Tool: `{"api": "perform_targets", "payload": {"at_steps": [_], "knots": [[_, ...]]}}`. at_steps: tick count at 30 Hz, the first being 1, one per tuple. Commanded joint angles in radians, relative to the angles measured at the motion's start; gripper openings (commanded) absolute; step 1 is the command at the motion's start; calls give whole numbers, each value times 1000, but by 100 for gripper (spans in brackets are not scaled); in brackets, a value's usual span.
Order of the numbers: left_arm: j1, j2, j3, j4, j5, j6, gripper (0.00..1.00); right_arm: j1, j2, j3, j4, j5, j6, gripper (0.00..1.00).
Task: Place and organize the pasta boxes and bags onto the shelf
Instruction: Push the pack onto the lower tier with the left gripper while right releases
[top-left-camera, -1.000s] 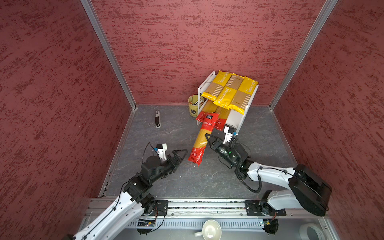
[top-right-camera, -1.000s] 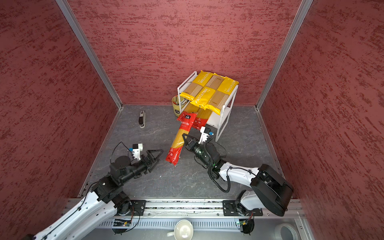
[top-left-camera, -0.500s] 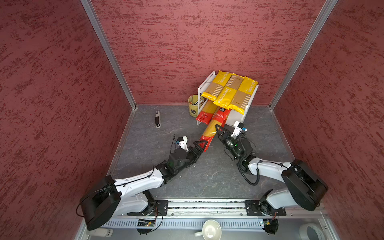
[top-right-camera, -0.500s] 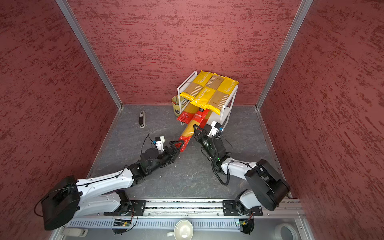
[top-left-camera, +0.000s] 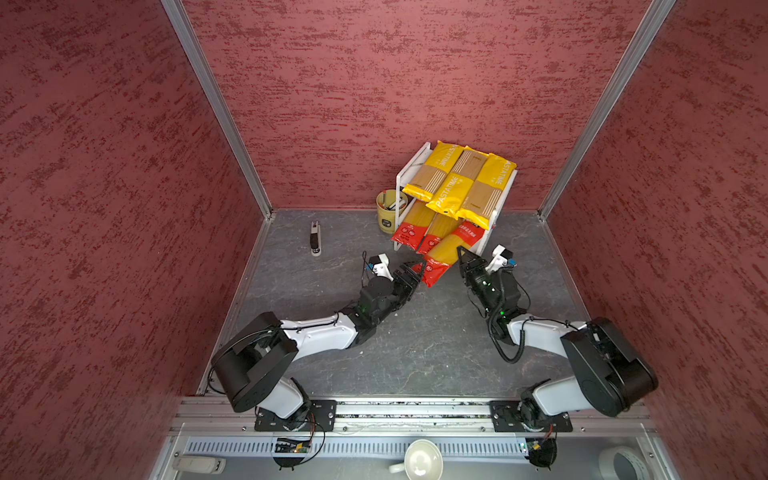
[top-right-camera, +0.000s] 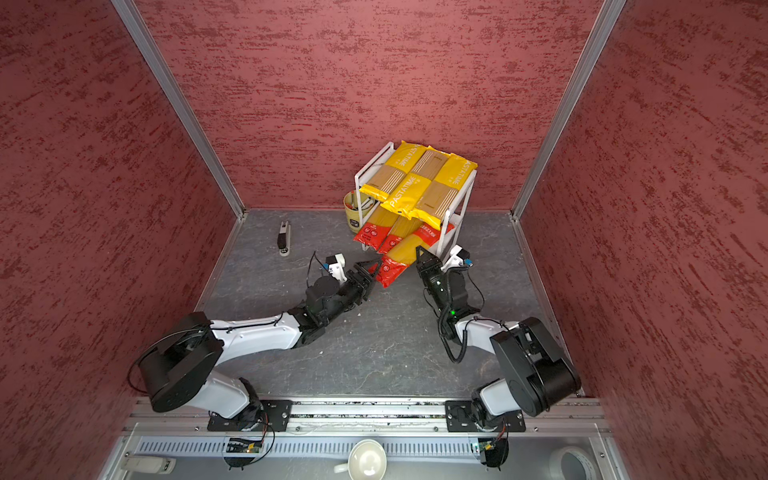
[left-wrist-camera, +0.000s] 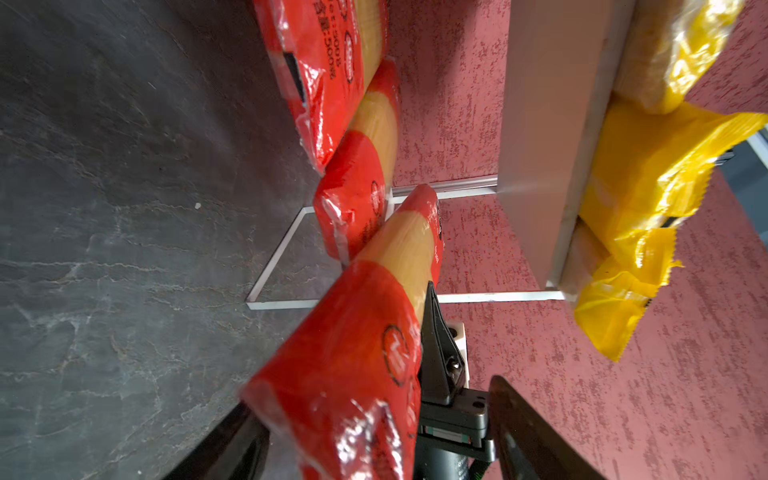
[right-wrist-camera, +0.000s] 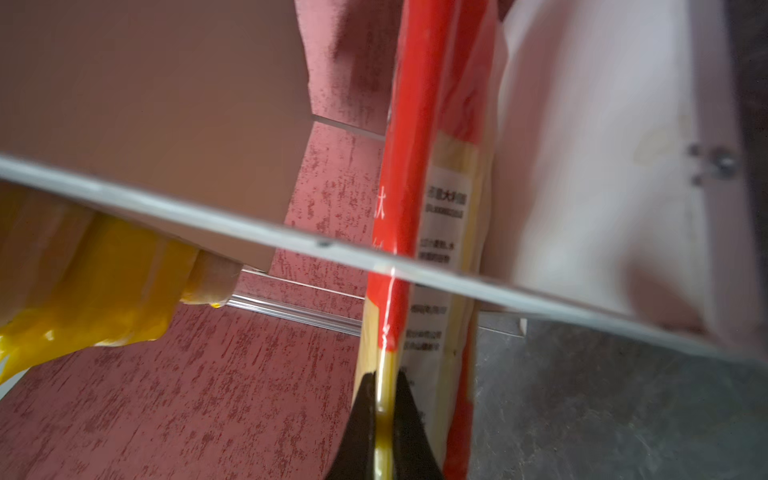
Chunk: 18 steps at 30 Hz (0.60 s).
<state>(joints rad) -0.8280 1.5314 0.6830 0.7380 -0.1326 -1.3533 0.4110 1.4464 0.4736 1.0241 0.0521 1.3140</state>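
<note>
The white shelf (top-left-camera: 487, 239) (top-right-camera: 446, 241) stands at the back wall. Three yellow pasta packs (top-left-camera: 461, 187) (top-right-camera: 419, 183) lie side by side on its top tier. Two red-ended packs (top-left-camera: 409, 230) (top-right-camera: 370, 232) lie on the lower tier. A third red-ended pack (top-left-camera: 446, 253) (top-right-camera: 401, 257) (left-wrist-camera: 353, 353) (right-wrist-camera: 399, 208) slants out of the lower tier, far end inside. My right gripper (top-left-camera: 462, 253) (top-right-camera: 420, 251) (right-wrist-camera: 384, 378) is shut on its thin edge. My left gripper (top-left-camera: 413, 270) (top-right-camera: 370, 268) (left-wrist-camera: 370, 399) is open around its red near end, one finger apart from it.
A yellow cup of pens (top-left-camera: 388, 212) stands against the shelf's left side. A small black device (top-left-camera: 316, 243) lies on the grey floor to the left. Red walls close three sides. A white mug (top-left-camera: 419, 459) and a tape roll (top-left-camera: 619, 461) sit beyond the front rail.
My right gripper carried the red-ended pack back until its far end entered the lower tier. My left arm reached forward to the pack's near end, and its jaws narrowed around it.
</note>
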Motion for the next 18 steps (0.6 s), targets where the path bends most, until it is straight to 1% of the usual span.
{"api": "perform_targets", "payload": {"at_steps": [1,2,3,6,7,11,14,18], "knots": [[7,47,27,68,26,-8,73,-8,-52,12,-84,-9,65,0],[9,63,39,67,44,-7,69,-8,-57,19,-118,-10,64,0],[8,74,50,64,53,-5,67,-10,-63,29,-163,-11,70,0],[-4,105,67,73,44,-5,59,-22,-77,68,-312,-16,60,2],[-5,118,72,81,43,-14,56,-28,-81,75,-342,-22,57,5],[-13,162,96,116,56,-24,35,-33,-113,79,-396,-37,11,27],[-25,175,115,120,54,-34,30,-34,-154,76,-472,-40,-35,37],[-47,177,133,122,16,-19,22,-35,-213,55,-537,-60,-77,43]]}}
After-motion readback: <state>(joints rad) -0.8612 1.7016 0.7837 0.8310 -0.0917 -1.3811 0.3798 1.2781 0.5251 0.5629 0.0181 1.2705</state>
